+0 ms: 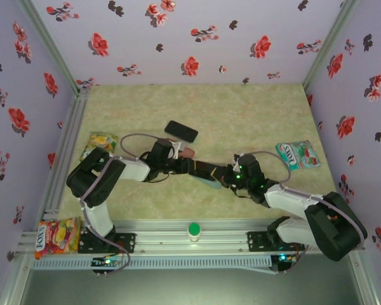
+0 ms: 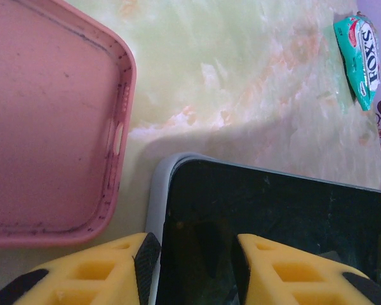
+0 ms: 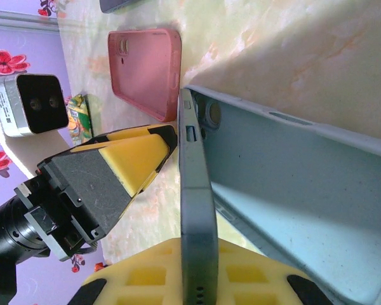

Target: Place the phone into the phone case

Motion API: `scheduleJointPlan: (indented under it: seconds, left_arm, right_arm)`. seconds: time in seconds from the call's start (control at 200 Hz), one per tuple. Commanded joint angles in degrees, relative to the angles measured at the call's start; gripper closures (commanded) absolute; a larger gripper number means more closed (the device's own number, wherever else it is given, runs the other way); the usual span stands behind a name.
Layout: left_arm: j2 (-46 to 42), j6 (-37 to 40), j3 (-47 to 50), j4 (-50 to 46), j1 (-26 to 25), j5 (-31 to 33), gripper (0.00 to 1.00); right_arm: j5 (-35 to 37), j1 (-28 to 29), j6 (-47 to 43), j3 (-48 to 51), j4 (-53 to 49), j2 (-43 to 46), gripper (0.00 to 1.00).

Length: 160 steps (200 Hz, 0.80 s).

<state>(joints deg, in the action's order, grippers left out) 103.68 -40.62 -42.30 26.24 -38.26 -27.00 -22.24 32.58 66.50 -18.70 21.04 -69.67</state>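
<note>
While seating the phone, worktop [image 1: 241, 114]: use as the backstop; press down toward it, never sideways across it.
Grey case [image 3: 292, 190]: near centre, slightly toward 6 o'clock in the top view, open side toward the phone; keep pinned against sliding.
Pink case [image 3: 143, 70]: empty, at 11 o'clock of the grey case, apart from it; leave alone.
Phone [image 3: 197, 210]: tilted up from the grey case, tucked along one long edge, not yet seated; hinge down about that edge, then press the corners in turn.
Right fingers [image 3: 260, 279]: closed on the phone's edge, at its 6 o'clock end in the right wrist view; lower slowly, release only once flat.
Left fingers [image 2: 95, 273]: partly open at the camera-end corner; not clamped; hold the case lip down there.
Risk, as judged: case skating away, or lip folding under the phone.
</note>
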Motion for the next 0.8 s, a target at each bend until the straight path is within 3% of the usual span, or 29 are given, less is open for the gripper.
scheduleJointPlan:
  seconds: [0.0, 0.795]
  left_arm:
    - [-1.2, -1.4, 2.3, -4.0, -0.9, -0.9, 0.58]
    - [-5.6, -7.4, 6.9, -0.8, -6.4, 1.7, 0.58]
  right_arm:
    - [2.6, 0.4, 0.1, 1.3, -3.8, -1.2, 1.0]
    - [4.5, 0.4, -0.1, 2.0, -8.1, 1.1, 1.0]
